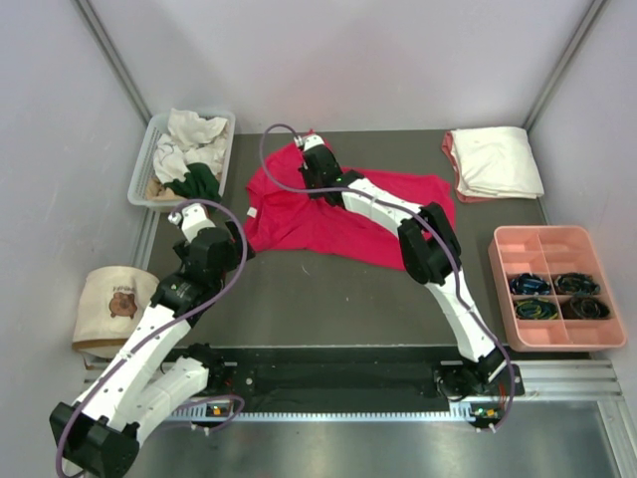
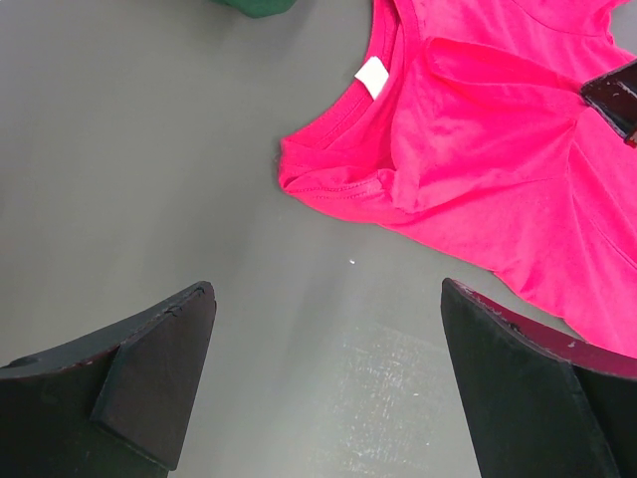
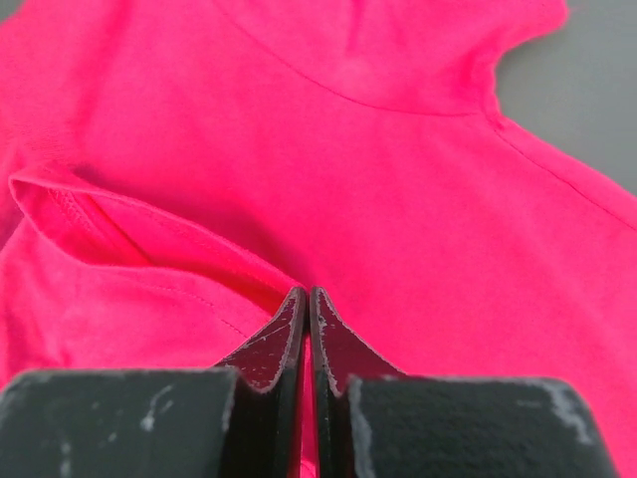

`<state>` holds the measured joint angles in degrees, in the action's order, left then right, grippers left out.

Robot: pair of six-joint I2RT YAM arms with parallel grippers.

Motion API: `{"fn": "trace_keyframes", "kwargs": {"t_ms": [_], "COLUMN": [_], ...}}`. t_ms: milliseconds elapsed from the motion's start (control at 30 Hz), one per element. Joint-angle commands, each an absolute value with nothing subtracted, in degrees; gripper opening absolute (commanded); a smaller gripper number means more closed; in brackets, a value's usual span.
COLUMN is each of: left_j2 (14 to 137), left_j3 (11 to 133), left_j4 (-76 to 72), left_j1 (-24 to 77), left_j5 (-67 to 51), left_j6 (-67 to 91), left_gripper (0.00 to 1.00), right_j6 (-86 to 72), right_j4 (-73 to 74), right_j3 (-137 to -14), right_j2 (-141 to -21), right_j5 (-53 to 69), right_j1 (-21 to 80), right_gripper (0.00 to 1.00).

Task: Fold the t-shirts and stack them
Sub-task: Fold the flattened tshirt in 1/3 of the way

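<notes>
R claw (image 3: 307, 294) shut, pinching a raised fold of red t-shirt (image 3: 418, 169); cloth lies all round it. L claw (image 2: 326, 289) wide open over table (image 2: 139, 159); collar w/ white label (image 2: 372, 77) ahead-right of it. Bin (image 1: 142, 177) of loose shirts (image 1: 189, 139) beyond L claw. Folded stack (image 1: 495, 162) to R claw's right.

Light even and diffuse, from overhead. Top view bright and sharp, with only soft, short shadows on the table (image 1: 299, 299). Left wrist view: pale glare patch on the tabletop; left gripper's fingers (image 2: 149, 368) slightly soft. Right wrist view: red t-shirt (image 3: 398, 179) oversaturated, weave lost; right gripper's fingers (image 3: 119, 418) blurred at the bottom edge.
</notes>
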<state>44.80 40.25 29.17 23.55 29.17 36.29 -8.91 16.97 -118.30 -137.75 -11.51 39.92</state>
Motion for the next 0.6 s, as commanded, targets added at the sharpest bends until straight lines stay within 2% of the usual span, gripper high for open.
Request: {"fn": "trace_keyframes", "kwargs": {"t_ms": [0, 100, 233, 333, 467, 567], "left_j2": [44.6, 44.8, 45.5, 45.8, 45.9, 46.1], "left_j3": [39.6, 39.5, 39.4, 39.3, 38.9, 38.6], "left_j4": [27.9, 27.6, 27.2, 26.9, 26.6, 26.3], "left_j1": [23.6, 23.6, 23.6, 23.6, 23.6, 23.6], "left_j5": [29.0, 28.7, 28.0, 27.6, 27.7, 27.7], "left_j6": [36.1, 36.2, 36.4, 36.5, 36.5, 36.4], "left_gripper": [0.99, 0.99, 0.99, 0.99, 0.99, 0.99], "right_j6": [-11.2, -11.6, -13.3, -13.8, -13.3, -12.1], "right_j4": [16.3, 17.3, 19.0, 16.9, 15.0, 12.3], "right_j3": [-121.4, -121.1, -120.4, -117.0, -113.5, -110.4], "right_j2": [-138.4, -138.4, -138.2, -136.1, -132.9, -129.7], "right_j5": [-15.0, -15.8, -19.6, -22.8, -23.6, -19.2], "right_j1": [38.8, 38.8, 38.8, 38.8, 38.8, 38.8], "right_gripper": [0.0, 0.0, 0.44, 0.6, 0.65, 0.68]}}
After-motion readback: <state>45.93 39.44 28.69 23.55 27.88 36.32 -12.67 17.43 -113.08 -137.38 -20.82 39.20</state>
